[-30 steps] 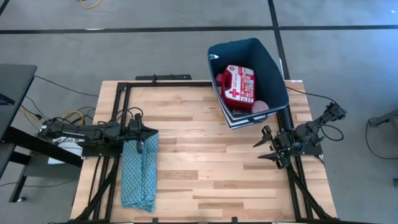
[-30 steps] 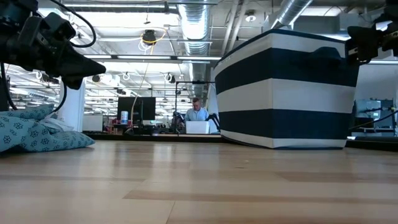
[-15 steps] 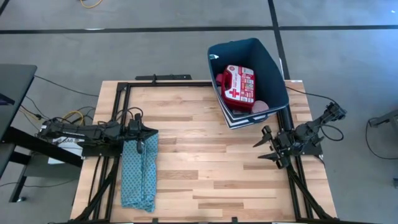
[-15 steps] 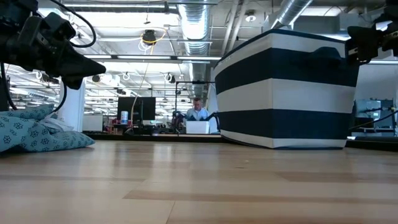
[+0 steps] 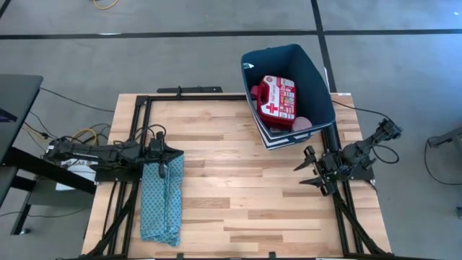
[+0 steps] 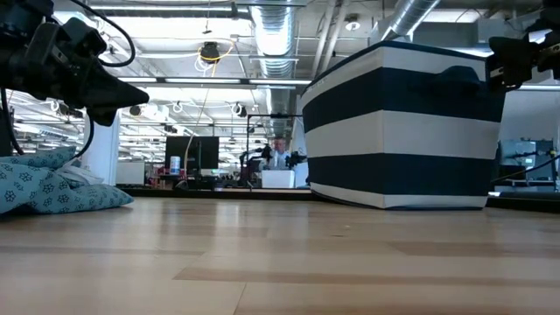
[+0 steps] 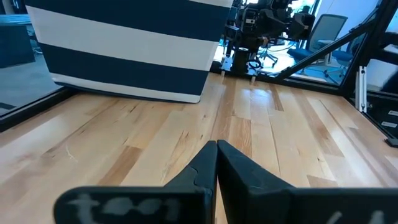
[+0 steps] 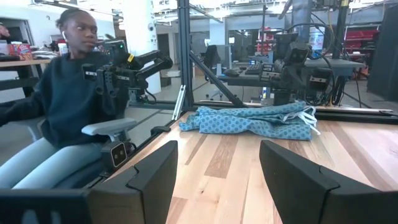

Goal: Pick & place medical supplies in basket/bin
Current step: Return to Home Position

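Note:
The dark navy bin [image 5: 317,87] stands at the table's far right; from the low view its outer wall [image 6: 402,122] is striped white and navy. Inside lie the red-and-white first aid pouch [image 5: 278,97] and a pink round roll [image 5: 302,124]. My left gripper [image 5: 179,153] hovers shut at the table's left, above the far end of a folded teal cloth [image 5: 162,198]; its closed fingers [image 7: 216,157] point toward the bin [image 7: 124,50]. My right gripper [image 5: 304,167] stands open at the table's right edge, nothing between its fingers [image 8: 217,168].
The teal patterned cloth [image 8: 255,121] lies along the table's left side. A black frame rail [image 5: 188,95] runs round the table's edges. Bare wood [image 5: 238,180] stretches between the two arms. A person [image 8: 62,99] sits beyond the table's front edge.

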